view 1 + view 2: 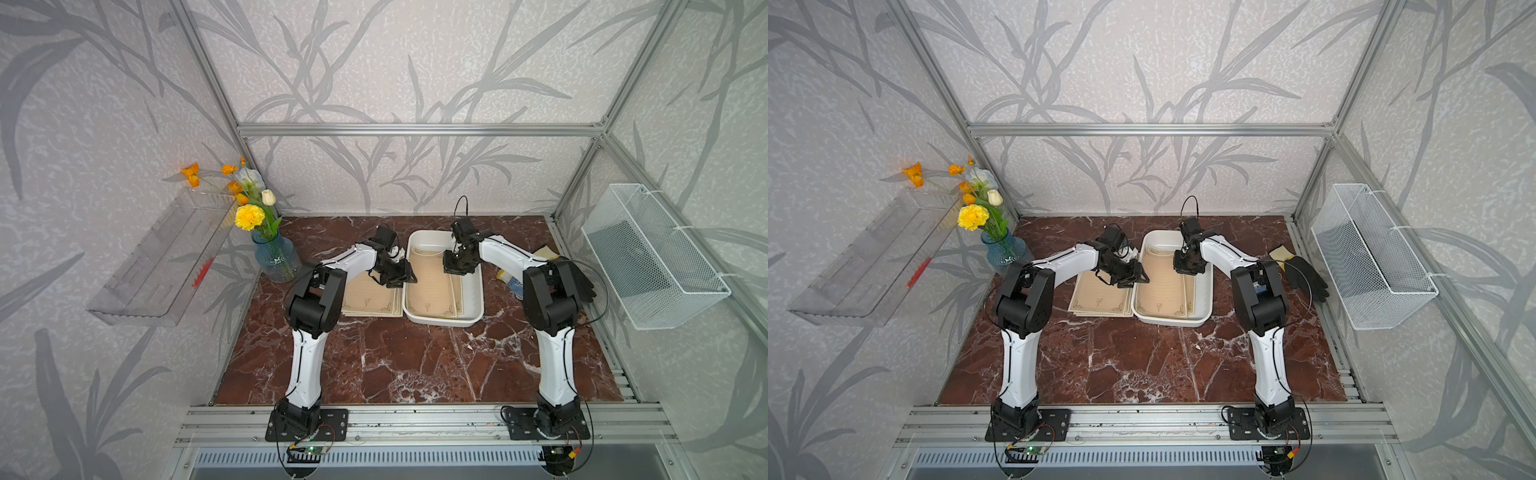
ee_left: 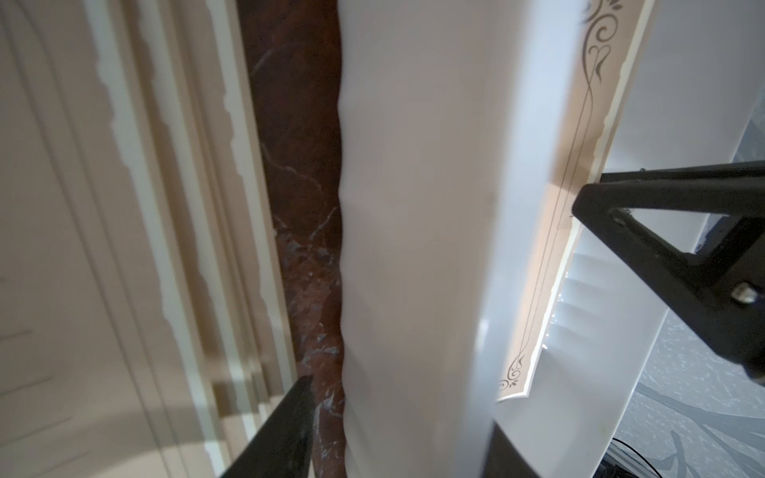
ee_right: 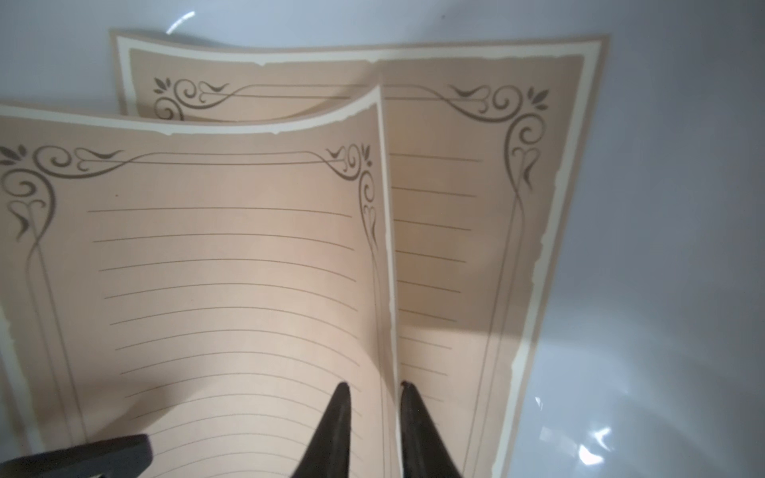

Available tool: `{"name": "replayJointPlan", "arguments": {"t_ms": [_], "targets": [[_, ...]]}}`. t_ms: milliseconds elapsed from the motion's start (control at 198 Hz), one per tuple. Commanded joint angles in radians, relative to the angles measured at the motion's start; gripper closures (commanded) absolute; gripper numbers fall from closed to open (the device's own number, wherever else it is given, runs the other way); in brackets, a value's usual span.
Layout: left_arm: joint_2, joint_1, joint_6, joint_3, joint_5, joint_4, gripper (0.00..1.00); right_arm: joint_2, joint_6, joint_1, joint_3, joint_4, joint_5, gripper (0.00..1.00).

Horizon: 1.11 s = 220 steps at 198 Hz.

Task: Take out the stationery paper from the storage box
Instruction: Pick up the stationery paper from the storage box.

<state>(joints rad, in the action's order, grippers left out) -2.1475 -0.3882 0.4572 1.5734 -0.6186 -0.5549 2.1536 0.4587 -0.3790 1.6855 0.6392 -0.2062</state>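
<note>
The white storage box [image 1: 440, 321] sits mid-table in both top views, with tan stationery paper [image 1: 432, 291] lying inside. More sheets [image 1: 370, 299] lie stacked on the marble just left of it. My right gripper [image 3: 374, 389] reaches down into the box. Its jaws stand narrowly apart astride the raised, curling edge of the top sheet [image 3: 232, 269], over a flat sheet [image 3: 467, 207]. My left gripper [image 2: 401, 414] straddles the box's left wall [image 2: 414, 248]. Marble shows between the outer finger [image 2: 289, 430] and the wall. The inner finger is mostly hidden.
A blue vase of flowers [image 1: 276, 257] stands at the back left under a clear wall shelf [image 1: 162, 266]. A black glove [image 1: 582, 278] and a yellow item [image 1: 546, 251] lie right of the box. A white wire basket [image 1: 656, 257] hangs on the right wall.
</note>
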Motion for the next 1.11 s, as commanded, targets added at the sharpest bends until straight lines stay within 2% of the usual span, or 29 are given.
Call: {"name": "replayJointPlan", "arguments": {"t_ms": [0, 248, 344, 445, 632, 728, 890, 1107], "targets": [[-0.017, -0.006, 0.002, 0.034, -0.01, -0.014, 0.49, -0.02, -0.015, 0.011, -0.012, -0.032, -0.091, 0.71], [-0.022, -0.006, -0.001, 0.033, -0.005, -0.02, 0.49, -0.008, 0.001, 0.055, -0.078, -0.117, -0.176, 0.69], [-0.026, -0.006, -0.001, 0.034, -0.003, -0.021, 0.53, 0.007, 0.003, 0.075, -0.095, -0.135, -0.189, 0.7], [-0.032, -0.006, -0.006, 0.037, -0.002, -0.027, 0.6, 0.017, 0.009, 0.092, -0.127, -0.181, -0.236, 0.73], [-0.054, -0.006, -0.004, 0.046, -0.017, -0.033, 0.85, 0.027, 0.042, 0.119, -0.188, -0.287, -0.332, 0.79], [-0.059, -0.006, -0.007, 0.05, -0.017, -0.037, 0.92, 0.032, 0.044, 0.124, -0.202, -0.312, -0.352, 0.77], [-0.058, -0.006, -0.01, 0.053, -0.01, -0.046, 0.93, 0.032, 0.03, 0.126, -0.194, -0.271, -0.305, 0.66], [-0.046, -0.009, -0.011, 0.068, -0.016, -0.052, 0.9, 0.064, 0.023, 0.125, -0.172, -0.269, -0.395, 0.72]]}}
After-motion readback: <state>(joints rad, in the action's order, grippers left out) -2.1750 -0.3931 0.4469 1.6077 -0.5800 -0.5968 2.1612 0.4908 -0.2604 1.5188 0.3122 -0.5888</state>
